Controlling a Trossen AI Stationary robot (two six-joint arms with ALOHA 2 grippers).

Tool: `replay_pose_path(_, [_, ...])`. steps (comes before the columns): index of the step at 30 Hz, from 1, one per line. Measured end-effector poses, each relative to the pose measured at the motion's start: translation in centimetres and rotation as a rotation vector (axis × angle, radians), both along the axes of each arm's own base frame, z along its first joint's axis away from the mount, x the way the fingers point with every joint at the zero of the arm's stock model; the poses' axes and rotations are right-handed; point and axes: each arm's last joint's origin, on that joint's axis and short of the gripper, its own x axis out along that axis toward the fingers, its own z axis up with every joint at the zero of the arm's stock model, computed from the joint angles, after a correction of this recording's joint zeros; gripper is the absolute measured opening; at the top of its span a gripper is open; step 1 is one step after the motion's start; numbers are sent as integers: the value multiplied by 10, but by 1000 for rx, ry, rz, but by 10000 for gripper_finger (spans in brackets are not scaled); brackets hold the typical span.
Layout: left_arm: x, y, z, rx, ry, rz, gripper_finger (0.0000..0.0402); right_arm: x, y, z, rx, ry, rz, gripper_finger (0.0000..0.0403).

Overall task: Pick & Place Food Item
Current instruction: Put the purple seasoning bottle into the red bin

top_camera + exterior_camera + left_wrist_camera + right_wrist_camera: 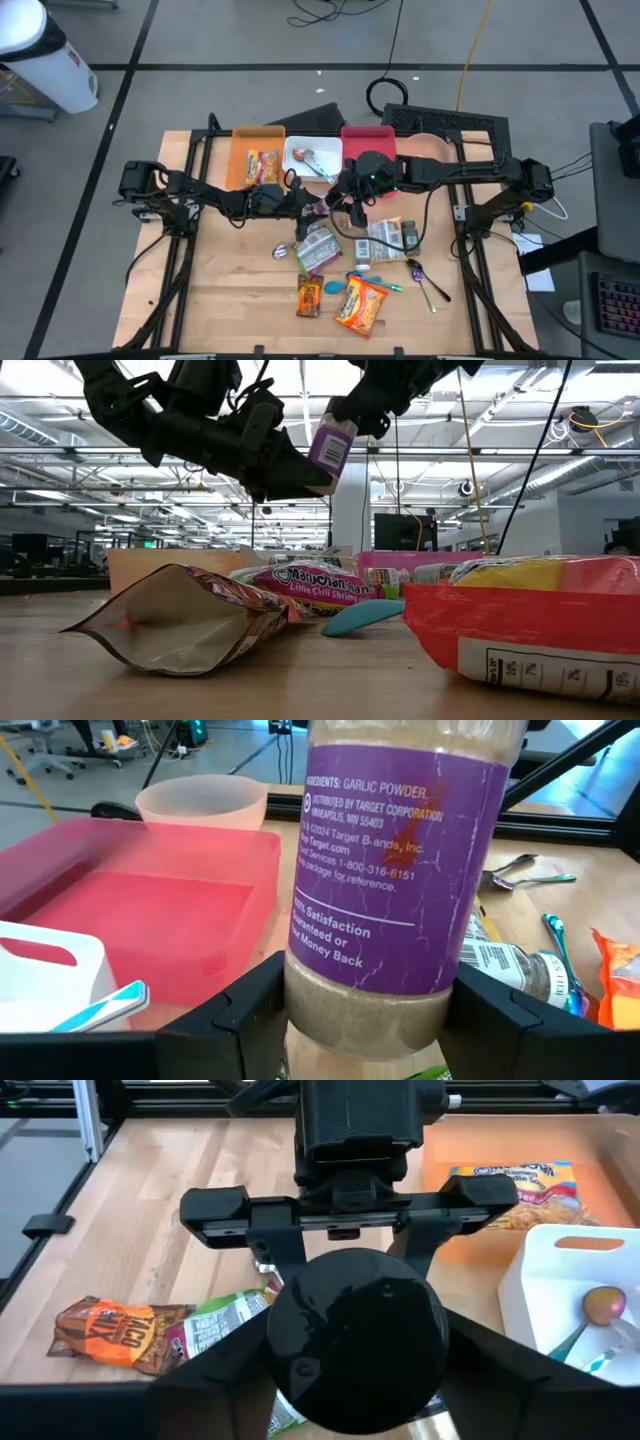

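A garlic powder jar (390, 870) with a purple label and a black lid (355, 1335) is held in the air between both grippers, above the table's middle (325, 205). My left gripper (365, 1010) is shut on its bottom end. My right gripper (355, 1370) is shut on its lid end. In the low view the jar (332, 448) hangs tilted high above the packets, with the left gripper (285, 470) below and left of it and the right gripper (375, 405) above it. My left gripper pinches the jar's lower body (300, 1010), below the label, between its two fingers, one on each side. The fingers lie across the jar. The jar is lifted clear of the table. My right gripper has its two fingers on opposite sides of the jar's lid end (280, 1350), coming along the jar's length from the lid side. The lid hides the exact place of contact. The jar is clear of the table.
At the table's far side stand an orange bin (240, 170) with a snack packet, a white bin (296, 172) with spoons and a red bin (368, 138). Below the arms lie several snack packets (360, 305), a jar on its side (395, 235) and spoons (425, 280).
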Motion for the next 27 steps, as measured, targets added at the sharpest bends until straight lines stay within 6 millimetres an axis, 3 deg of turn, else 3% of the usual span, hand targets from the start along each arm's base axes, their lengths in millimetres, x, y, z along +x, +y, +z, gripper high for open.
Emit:
replay_pose_path(4, [0,2,0,1,1,-10,215,0,0,0,-1,0,-2,201])
replay_pose_path(17, [-1,2,5,72,-26,-20,273,0,-1,-1,-13,11,-54,201])
replay_pose_path(27, [-31,2,51,163,-19,31,274,-7,-16,-8,-23,103,-132,201])
